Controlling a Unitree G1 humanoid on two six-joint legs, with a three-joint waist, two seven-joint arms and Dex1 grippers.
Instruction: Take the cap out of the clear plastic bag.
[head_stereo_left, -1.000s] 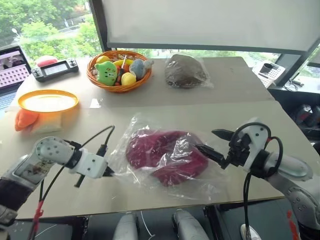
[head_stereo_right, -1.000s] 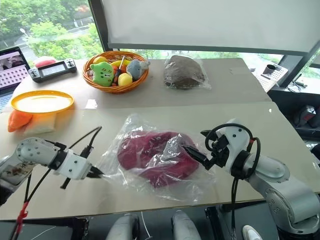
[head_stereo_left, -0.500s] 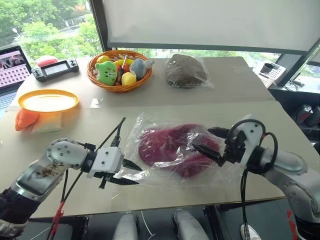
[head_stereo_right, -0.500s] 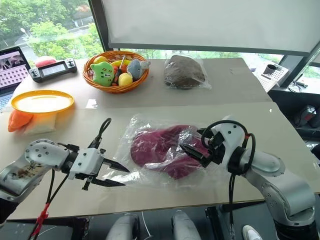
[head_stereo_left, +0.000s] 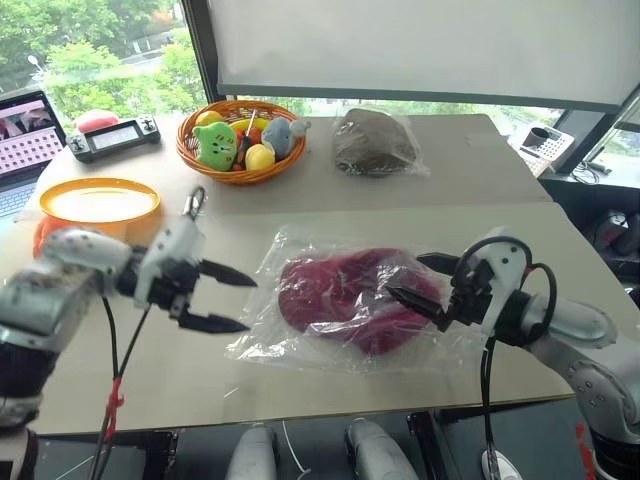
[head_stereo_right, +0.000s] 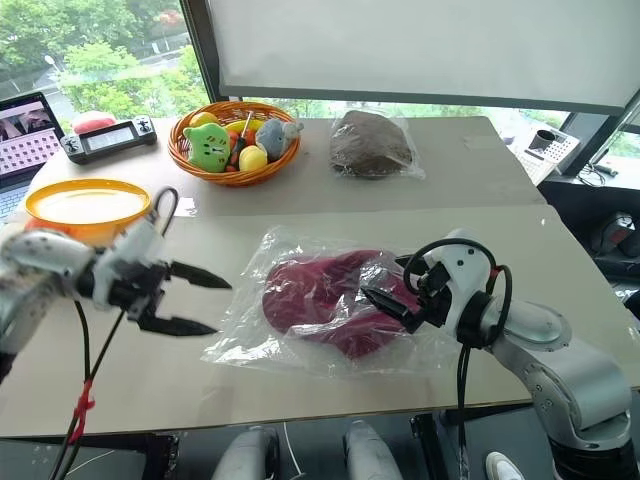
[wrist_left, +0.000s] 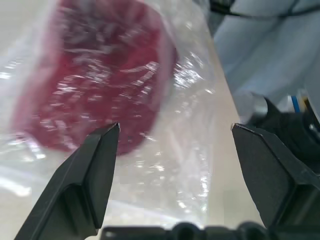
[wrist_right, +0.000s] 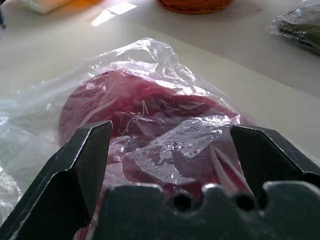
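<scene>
One cap (head_stereo_left: 345, 300), dark red, lies flat on the bench (head_stereo_left: 330, 190) inside one clear plastic bag (head_stereo_left: 262, 330). The bag is crinkled and glossy and spreads wider than the cap on every side. The cap is wholly enclosed and sits toward the near edge of the bench, between the two claws.

Two claws in view. Left claw (head_stereo_left: 232, 298): two black fingers spread wide, empty, raised above the bench just left of the bag's edge and not touching it, tips pointing right toward the bag. In the left wrist view the cap (wrist_left: 95, 80) shows through the plastic beyond the parted fingertips (wrist_left: 107, 137).

Right claw (head_stereo_left: 425, 283): fingers wide apart at the bag's right end, tips pointing left. The lower finger lies over the plastic by the cap; cannot tell whether it touches. Nothing gripped. The right wrist view looks between both fingers at the bag (wrist_right: 150, 55) and the cap (wrist_right: 145, 110).

Far side of the bench, counted:
- One woven basket (head_stereo_left: 200, 165) with small plush toys and yellow fruit-like items.
- One brown lump in a smaller clear bag (head_stereo_left: 375, 142), right of the basket.
- One yellow plate (head_stereo_left: 98, 200) at left, with something orange beneath it.
- One handheld game console (head_stereo_left: 112, 137) at the far left, with one red object (head_stereo_left: 95, 118) behind it.
- One laptop (head_stereo_left: 28, 135), screen lit, at the left edge.
</scene>
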